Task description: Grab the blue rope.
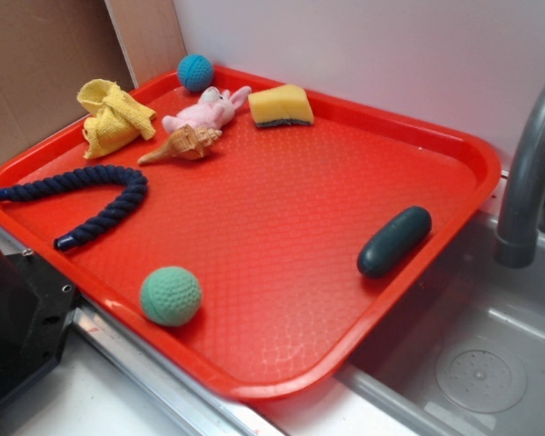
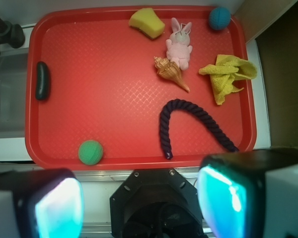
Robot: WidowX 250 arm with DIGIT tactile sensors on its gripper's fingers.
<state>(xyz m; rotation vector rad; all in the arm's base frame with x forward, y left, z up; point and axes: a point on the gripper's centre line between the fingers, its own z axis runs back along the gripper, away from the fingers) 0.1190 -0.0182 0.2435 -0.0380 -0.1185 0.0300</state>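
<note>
Red plastic fills the exterior view: a tray [image 1: 282, 236] resting partly over a sink, with the blue rope [image 1: 100, 191] lying bent in a hairpin near its left edge, both ends pointing toward the rim. A green ball [image 1: 171, 296], a dark capsule [image 1: 394, 242], a sponge [image 1: 281, 105], a pink toy rabbit [image 1: 204, 111], a shell [image 1: 182, 145], a yellow cloth [image 1: 113, 116] and a small blue ball [image 1: 195, 72] lie scattered, all apart from the rope. No arm appears here.

From the wrist camera, the gripper [image 2: 141, 201] hangs high above the tray's near edge, fingers spread wide and holding nothing. The rope arches below, untouched. Judging by this, the whole job remains: descend, straddle the cord, close.
</note>
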